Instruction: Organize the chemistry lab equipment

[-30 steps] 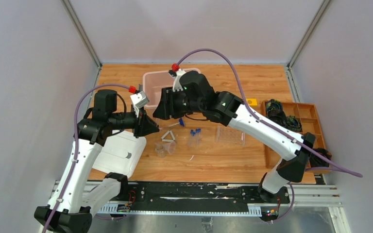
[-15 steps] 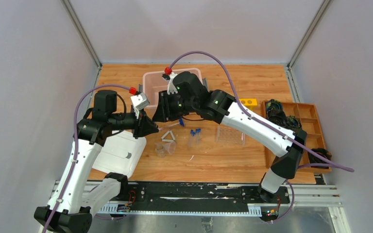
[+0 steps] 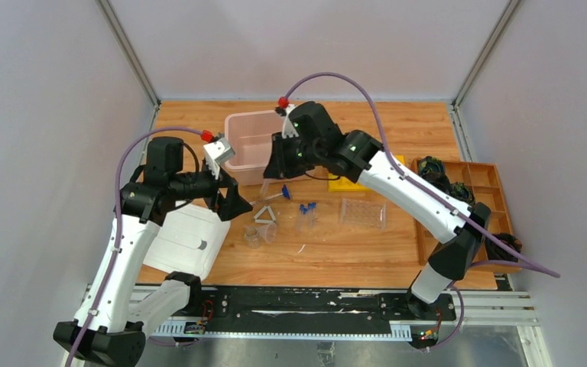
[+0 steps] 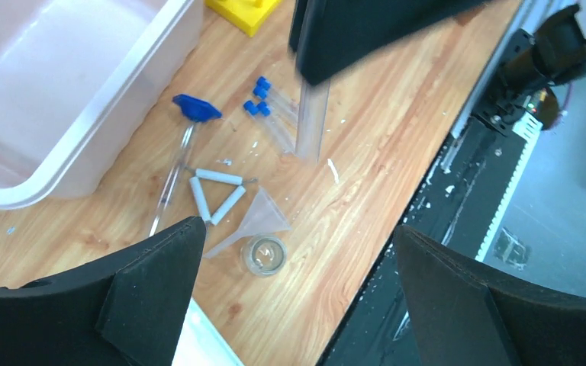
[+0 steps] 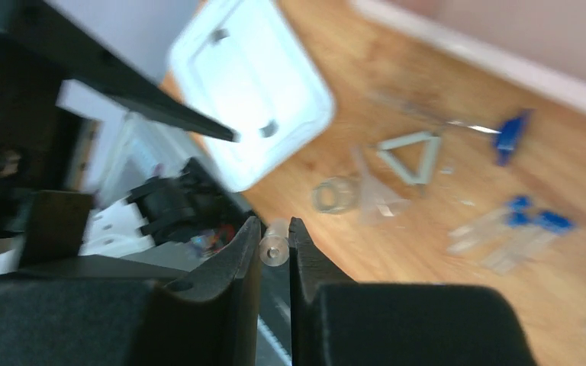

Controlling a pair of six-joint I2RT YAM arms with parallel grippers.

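Pinching a clear tube [image 5: 274, 249] near its end, right gripper [image 5: 275, 229] jaws stand almost shut; tube hangs upright beside the bin [image 3: 238, 130], likely for the yellow rack. Left gripper [image 4: 296, 229] gapes wide, empty, above the triangle [image 4: 215, 194] and cup [image 4: 265, 254].

Beside the pink plastic bin [image 4: 130, 99] you have one white triangle [image 4: 227, 204], one clear funnel [image 4: 263, 216], one small clear cup [image 4: 265, 254], one thin blue-tipped rod [image 4: 172, 179], perhaps four blue-capped tubes [image 4: 258, 93].

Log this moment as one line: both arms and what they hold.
left gripper: jaws open, empty | right gripper: jaws shut on clear tube, above table
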